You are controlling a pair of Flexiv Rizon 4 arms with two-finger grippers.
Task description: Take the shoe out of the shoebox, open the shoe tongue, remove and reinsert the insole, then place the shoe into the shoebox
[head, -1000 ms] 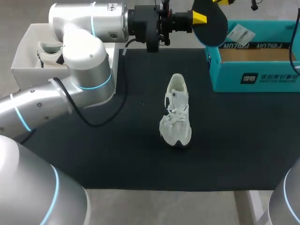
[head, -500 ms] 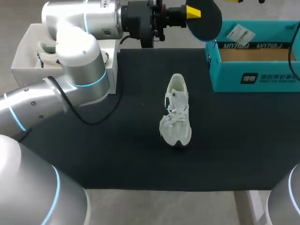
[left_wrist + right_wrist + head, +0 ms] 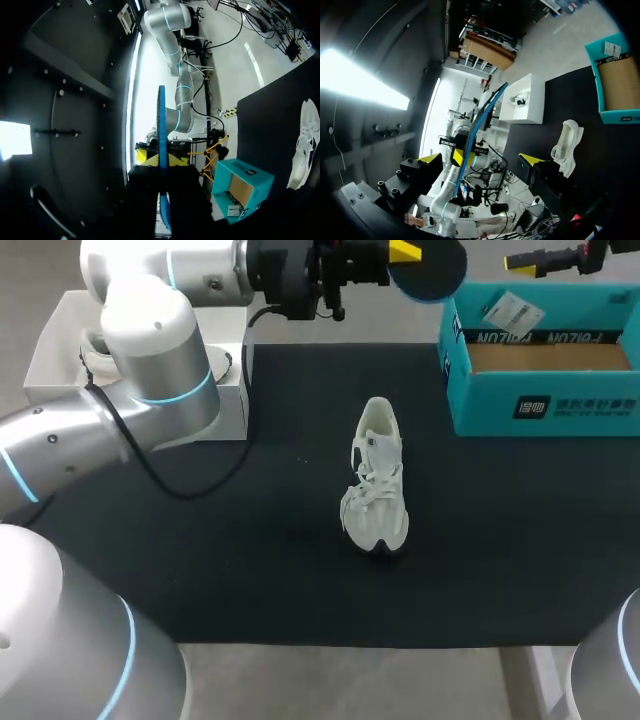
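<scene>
Since the earlier frames the left arm has drawn up and back toward the far edge of the table, carrying the insole [image 3: 430,270] with it. The right gripper [image 3: 530,259] has also come into sight at the far right corner.

Head view: the left gripper [image 3: 410,252] is over the far edge of the black mat [image 3: 200,560], clamped on the dark insole, which is held clear of the table. The white shoe [image 3: 377,480] stands upright near the middle of the mat, laces loose, well apart from both grippers. The teal shoebox [image 3: 545,405] sits open at the far right of the mat, its cardboard floor bare. A white box [image 3: 50,350] at the far left holds a second shoe [image 3: 100,348]. The right gripper is above the far wall of the shoebox; this view does not settle how its fingers stand.

Left wrist view: the insole shows edge-on as a thin blue line, pinched from both sides between the two yellow tips. The shoe [image 3: 305,142] and the shoebox [image 3: 240,192] lie off to one side, on the mat below.

Right wrist view: the two yellow tips are spread wide with nothing touching them. The insole shows ahead of them as a curved blue edge in the other arm's grip. The shoe [image 3: 567,140] lies on the mat between the shoebox [image 3: 617,85] and the white box [image 3: 525,100].
</scene>
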